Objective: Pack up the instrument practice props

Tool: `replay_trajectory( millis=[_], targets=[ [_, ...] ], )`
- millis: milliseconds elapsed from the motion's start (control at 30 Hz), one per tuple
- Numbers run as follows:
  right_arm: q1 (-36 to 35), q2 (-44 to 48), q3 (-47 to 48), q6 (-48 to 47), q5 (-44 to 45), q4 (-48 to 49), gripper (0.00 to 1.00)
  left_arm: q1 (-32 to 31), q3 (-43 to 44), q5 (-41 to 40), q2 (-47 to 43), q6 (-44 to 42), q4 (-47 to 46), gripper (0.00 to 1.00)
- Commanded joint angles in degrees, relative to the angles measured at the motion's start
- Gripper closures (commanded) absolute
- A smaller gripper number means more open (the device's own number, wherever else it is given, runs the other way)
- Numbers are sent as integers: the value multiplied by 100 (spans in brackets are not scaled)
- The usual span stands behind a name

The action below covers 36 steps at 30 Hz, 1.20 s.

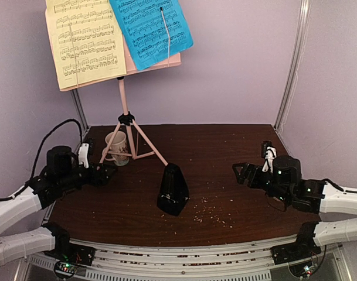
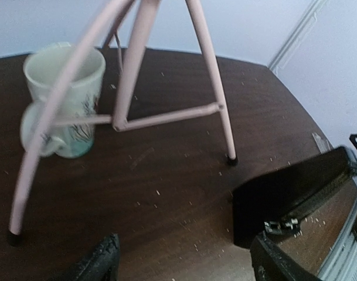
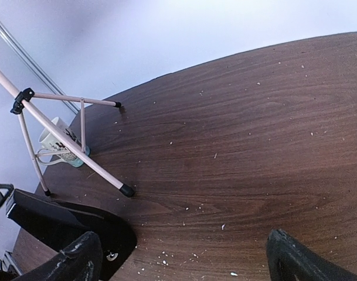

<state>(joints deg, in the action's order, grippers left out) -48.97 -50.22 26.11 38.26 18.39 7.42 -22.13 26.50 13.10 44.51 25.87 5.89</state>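
"Top external view first: where does the pink music stand [image 1: 125, 111] sit?"

"Upright on the desk [image 1: 237, 146], tripod legs spread. A yellow sheet-music page [image 1: 84, 41] and a blue sheet-music page [image 1: 149, 29] rest on its tray."

"And the black pyramid metronome [image 1: 173, 190]?"

"Just beside the stand's front right foot, on the near side. A beige mug [image 1: 117, 146] stands between the stand's legs."

"What about the left gripper [image 1: 106, 173]?"

"It's low, near the stand's left foot. The left wrist view shows it released, fingers apart with only bare desk between them."

"And the right gripper [image 1: 240, 174]?"

"Well apart from the stand, off to its right. It's spread wide and holds nothing. Crumbs [image 1: 210, 216] are scattered on the wood."
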Motion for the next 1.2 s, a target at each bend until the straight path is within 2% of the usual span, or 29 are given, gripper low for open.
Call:
replay_trajectory(
  millis=[0, 267, 433, 567, 667, 900, 1167],
  targets=[
    [37, 240, -171, 478, -90, -114, 0, -554, -501, 643, 176, 435, -1048, 20],
    [37, -115, 314, 638, -286, -442, 0, -1688, -1, 326, 896, -169, -1391, 19],
    [37, -432, 477, 740, -403, -409, 0, -2458, 210, -12, 1619, -273, -2122, 17],
    [34, -435, 303, 761, -658, -27, 0, -2631, 449, -114, 2115, -233, -2489, 15],
    [34, -398, 214, 762, -738, 129, 0, -2658, 730, -118, 2483, -439, -2407, 14],
    [41, -433, 233, 639, -779, 178, 0, -2691, 1115, 307, 3296, -908, -2540, 12],
    [35, -414, 152, 642, -793, 237, 0, -2700, 1275, 546, 3596, -1025, -2677, 13]
  ],
)
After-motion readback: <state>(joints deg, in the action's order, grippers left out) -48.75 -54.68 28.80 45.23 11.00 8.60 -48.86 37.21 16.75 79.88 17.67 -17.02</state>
